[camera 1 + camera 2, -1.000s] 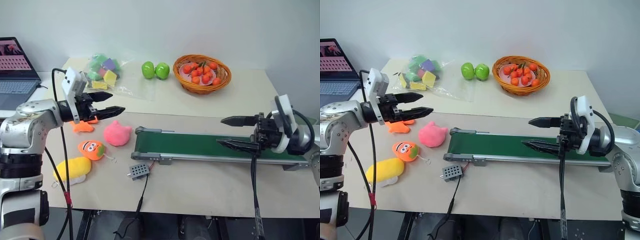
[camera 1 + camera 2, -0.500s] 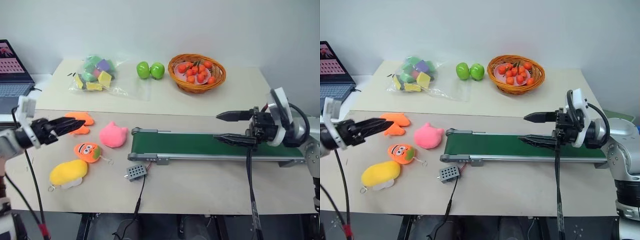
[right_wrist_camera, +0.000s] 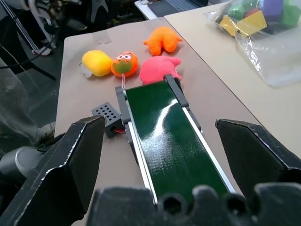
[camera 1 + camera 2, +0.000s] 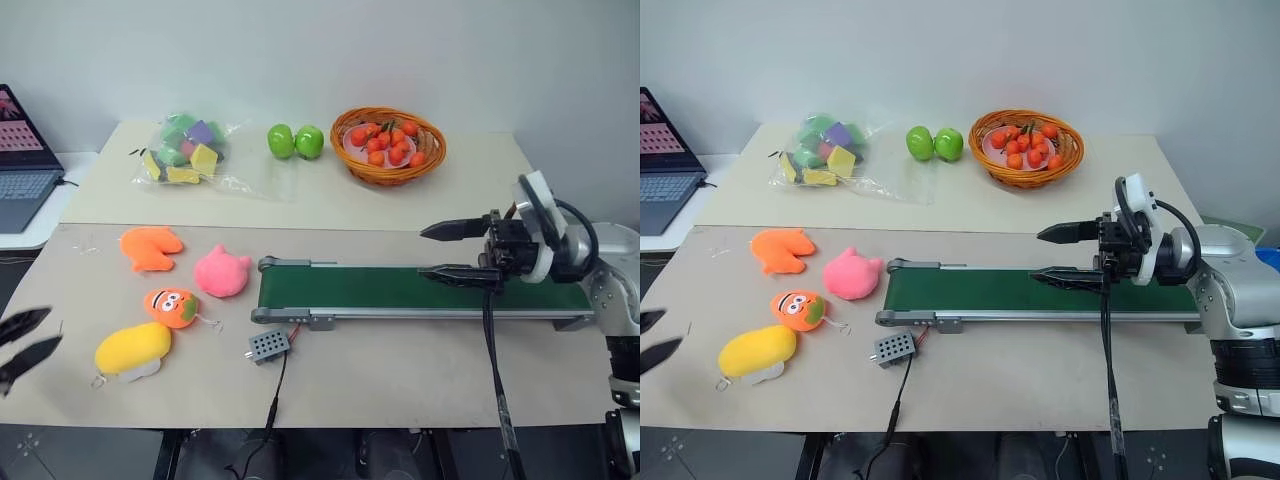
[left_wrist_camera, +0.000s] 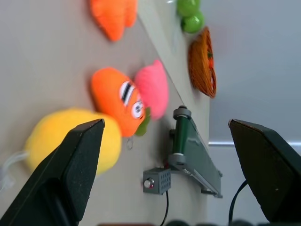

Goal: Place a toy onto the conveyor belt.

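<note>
Behind the conveyor belt (image 4: pixel 420 289), a wicker basket (image 4: pixel 388 146) holds small orange fruits (image 4: pixel 385 143); both tools gape empty.

The left gripper (image 4: pixel 22 340) sits at the far left edge of the head view, low and near the table's front corner, its two black fingers (image 4: pixel 28 355) spread apart and empty. The right arm reaches in from the right, wrist level, and the right gripper (image 4: pixel 449 252) points left with fingers wide apart, holding nothing.
</note>
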{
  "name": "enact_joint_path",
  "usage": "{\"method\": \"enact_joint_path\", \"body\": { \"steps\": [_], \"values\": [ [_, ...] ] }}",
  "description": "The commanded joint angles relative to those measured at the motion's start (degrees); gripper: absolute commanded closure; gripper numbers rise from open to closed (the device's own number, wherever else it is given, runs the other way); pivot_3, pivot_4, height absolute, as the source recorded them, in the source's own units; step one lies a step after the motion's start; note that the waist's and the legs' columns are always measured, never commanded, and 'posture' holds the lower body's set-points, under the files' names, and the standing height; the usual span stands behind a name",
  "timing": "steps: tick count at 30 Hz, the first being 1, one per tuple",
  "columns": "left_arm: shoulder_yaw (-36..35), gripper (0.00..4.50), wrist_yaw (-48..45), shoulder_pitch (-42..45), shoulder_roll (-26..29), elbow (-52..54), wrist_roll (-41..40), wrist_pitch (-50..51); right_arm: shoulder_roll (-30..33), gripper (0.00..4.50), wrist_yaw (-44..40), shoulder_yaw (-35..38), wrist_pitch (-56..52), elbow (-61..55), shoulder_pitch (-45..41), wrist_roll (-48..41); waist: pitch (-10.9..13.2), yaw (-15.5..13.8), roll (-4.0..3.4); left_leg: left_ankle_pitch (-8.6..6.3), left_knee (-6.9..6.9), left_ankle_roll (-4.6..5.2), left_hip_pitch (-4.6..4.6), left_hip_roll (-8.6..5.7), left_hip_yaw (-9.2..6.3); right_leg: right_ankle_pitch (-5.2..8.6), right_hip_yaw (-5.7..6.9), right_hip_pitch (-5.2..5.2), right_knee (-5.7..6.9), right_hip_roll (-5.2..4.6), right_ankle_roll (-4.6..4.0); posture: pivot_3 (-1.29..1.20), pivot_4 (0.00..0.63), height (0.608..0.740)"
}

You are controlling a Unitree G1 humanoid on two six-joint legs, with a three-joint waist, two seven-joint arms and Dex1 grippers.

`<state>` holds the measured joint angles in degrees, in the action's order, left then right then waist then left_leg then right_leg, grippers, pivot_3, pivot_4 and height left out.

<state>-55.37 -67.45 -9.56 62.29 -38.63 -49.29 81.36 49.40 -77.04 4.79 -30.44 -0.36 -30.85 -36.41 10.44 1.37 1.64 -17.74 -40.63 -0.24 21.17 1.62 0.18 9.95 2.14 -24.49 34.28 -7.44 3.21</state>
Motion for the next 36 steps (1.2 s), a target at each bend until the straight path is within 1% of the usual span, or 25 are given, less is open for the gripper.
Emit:
{"method": "enact_joint_path", "body": {
  "steps": [1,5,7,11,14,17,22,29,36],
  "values": [
    [-3.7,0.00,-1.5,-4.5,-1.8,-1.8,-1.1,0.0,-0.3,0.11,-1.0,0.1,1.3,0.4,-2.1,0.4,0.0,-0.2,-0.02,0.00,0.00,-0.01,-0.04,0.01,0.02,0.01,0.00,0.01,0.04,0.00,-0.02,0.00,0.150,0.738],
    [-3.1,0.00,-0.4,-5.9,-5.3,-1.6,-1.9,2.5,-0.5,0.11,-2.0,-0.7,1.3,1.6,-3.9,1.2,0.0,-0.7,-0.03,-0.01,0.00,-0.03,-0.09,0.06,0.04,0.07,0.02,0.01,-0.05,0.00,-0.13,0.00,0.150,0.738],
    [-3.7,0.00,0.9,-4.4,-6.6,-2.9,-2.0,2.3,-0.5,0.11,-2.5,-0.9,1.4,2.1,-4.6,1.6,0.0,-0.8,0.06,0.00,0.00,-0.04,-0.09,0.08,0.01,0.10,0.11,0.01,0.01,0.00,-0.20,0.00,0.150,0.738],
    [-2.2,0.00,3.8,-0.6,-11.4,-1.2,-2.4,1.6,0.1,0.11,-3.5,-1.0,1.1,2.6,-5.8,2.1,-0.1,-0.8,0.00,0.01,-0.01,-0.06,-0.13,0.08,0.02,0.13,0.11,0.03,0.19,0.00,-0.26,0.00,0.150,0.738],
    [-1.9,0.00,5.4,1.8,-13.2,-1.8,-2.4,0.4,0.9,0.11,-3.8,-0.5,0.7,2.4,-5.9,2.2,-0.1,-0.6,0.08,0.01,-0.01,-0.07,-0.13,0.09,0.01,0.16,0.11,0.00,0.54,0.00,-0.31,0.00,0.150,0.738],
    [-0.2,0.00,6.5,3.7,-15.1,-2.2,-2.1,-0.7,1.8,0.11,-3.9,0.0,0.4,2.0,-5.5,2.1,-0.1,-0.5,0.09,0.03,-0.01,-0.09,-0.14,0.08,0.01,0.18,0.11,-0.01,0.56,0.01,-0.34,0.00,0.150,0.738],
    [1.5,0.00,7.7,5.2,-16.6,-3.1,-1.6,-3.2,3.2,0.11,-3.8,0.8,0.0,1.1,-4.7,1.8,-0.1,-0.3,0.09,0.03,-0.01,-0.09,-0.17,0.08,0.02,0.19,0.10,-0.02,0.58,0.01,-0.35,0.00,0.150,0.738],
    [0.4,0.00,12.9,7.1,-16.6,-3.2,-2.1,-5.4,4.5,0.11,-3.3,1.5,-0.2,0.1,-3.4,1.5,-0.1,-0.5,0.09,0.03,-0.01,-0.09,-0.17,0.09,0.01,0.19,0.10,-0.01,0.59,0.01,-0.35,0.00,0.150,0.738],
    [0.9,0.00,15.9,10.3,-18.8,-3.6,-2.8,-8.0,5.1,0.11,-3.0,1.7,-0.2,-0.1,-3.1,1.2,-0.1,-0.5,0.10,0.03,-0.01,-0.10,-0.17,0.08,0.01,0.19,0.11,-0.01,0.60,0.00,-0.36,0.00,0.150,0.738]
  ]
}}
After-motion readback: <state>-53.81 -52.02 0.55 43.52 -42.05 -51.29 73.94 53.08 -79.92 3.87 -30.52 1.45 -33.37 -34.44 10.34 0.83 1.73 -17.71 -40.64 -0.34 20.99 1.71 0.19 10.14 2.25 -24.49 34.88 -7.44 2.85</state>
